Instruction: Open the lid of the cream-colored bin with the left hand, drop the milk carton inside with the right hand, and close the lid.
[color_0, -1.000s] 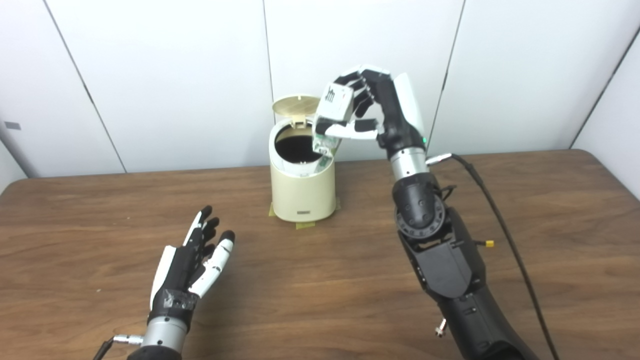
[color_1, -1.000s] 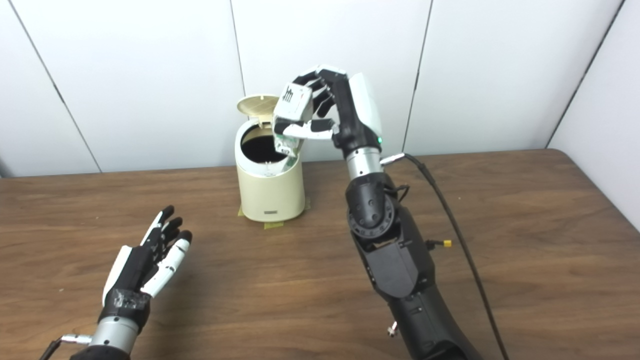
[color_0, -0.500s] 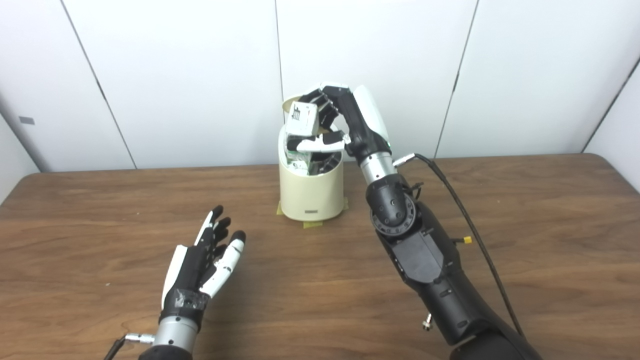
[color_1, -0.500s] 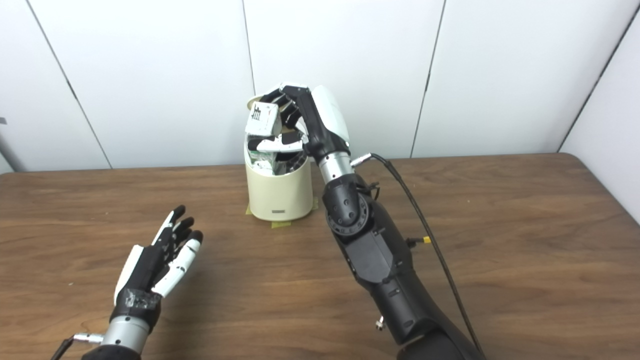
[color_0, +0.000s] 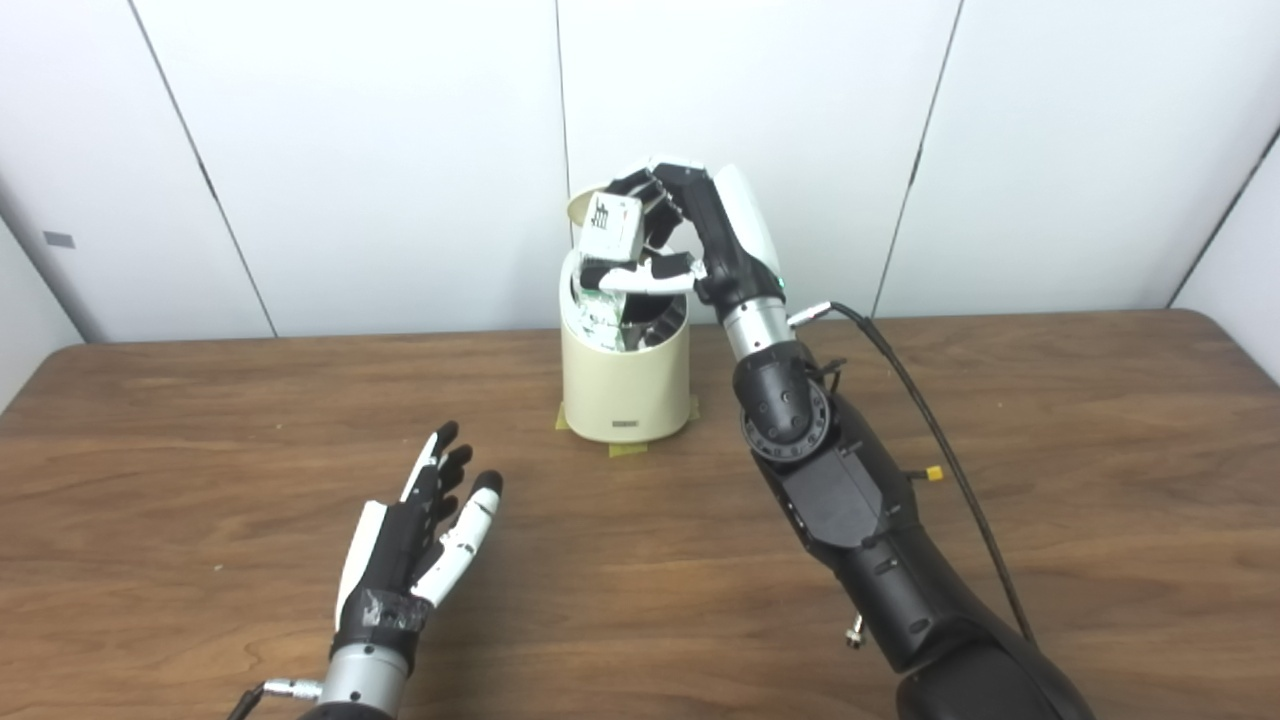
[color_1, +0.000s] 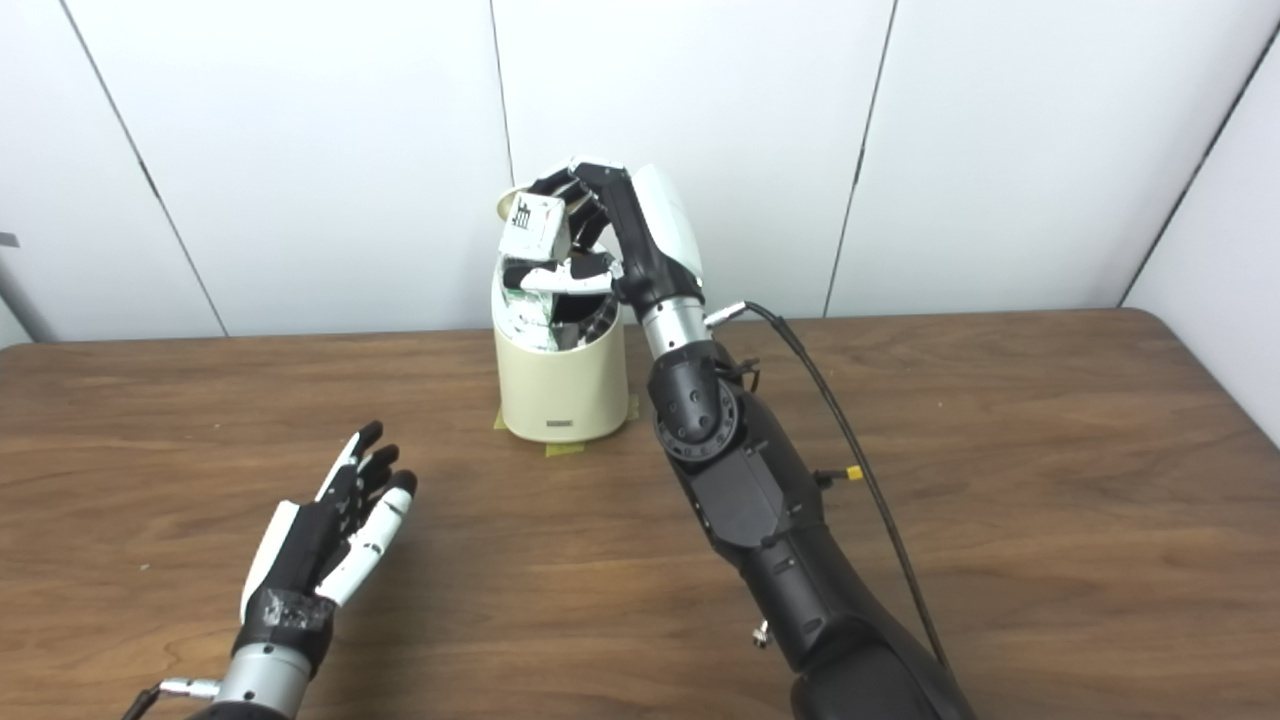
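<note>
The cream-colored bin (color_0: 625, 385) stands at the back middle of the wooden table with its lid (color_0: 578, 207) tipped up behind it. My right hand (color_0: 690, 240) is shut on the white milk carton (color_0: 612, 228), thumb across its front, and holds it upright over the bin's open mouth with its lower end inside the rim. The carton (color_1: 535, 228) also shows in the right eye view. My left hand (color_0: 420, 535) is open and empty, palm facing right, low over the table at the front left, well away from the bin.
Yellow tape tabs (color_0: 628, 448) mark the bin's foot. A black cable (color_0: 950, 460) runs from my right wrist across the table to the right. White wall panels stand close behind the bin. The table (color_0: 1100, 480) stretches bare to the right.
My right hand has carried the carton left, from beside the bin's right rim to over its mouth, and lowered its end into the opening. The camera shifted. My left hand stayed put.
</note>
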